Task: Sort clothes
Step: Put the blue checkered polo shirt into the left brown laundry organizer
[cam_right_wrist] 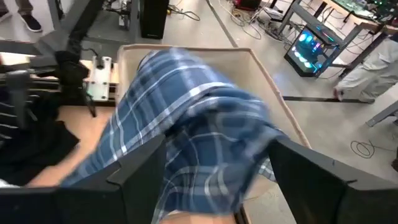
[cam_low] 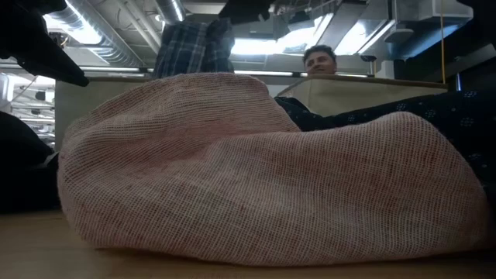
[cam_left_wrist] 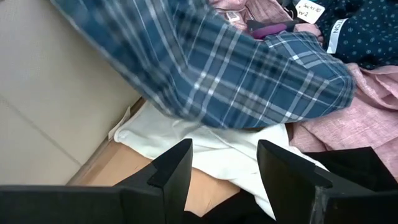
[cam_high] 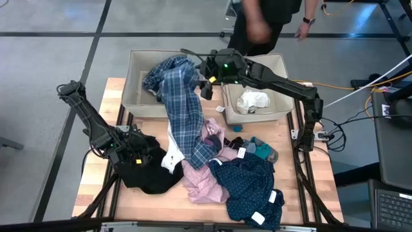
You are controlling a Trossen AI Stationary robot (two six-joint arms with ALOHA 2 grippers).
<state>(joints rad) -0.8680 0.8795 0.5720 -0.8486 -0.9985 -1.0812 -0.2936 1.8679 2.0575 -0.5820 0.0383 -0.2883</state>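
Right gripper (cam_high: 207, 82), fingers spread apart, hangs above the left beige bin (cam_high: 136, 96), with the blue plaid shirt (cam_high: 180, 96) draped from that bin over its front rim onto the table (cam_high: 96, 183). Left gripper (cam_left_wrist: 222, 167), fingers apart and holding nothing, hovers well above the black garment (cam_high: 151, 174) and white piece (cam_left_wrist: 186, 140). Pink garment (cam_low: 256, 170) fills the low view, hiding most of the table; the navy dotted piece (cam_high: 248, 187) lies beside it. A white garment (cam_high: 252, 101) rests in the right bin (cam_high: 283, 106); a person (cam_high: 270, 19) stands behind.
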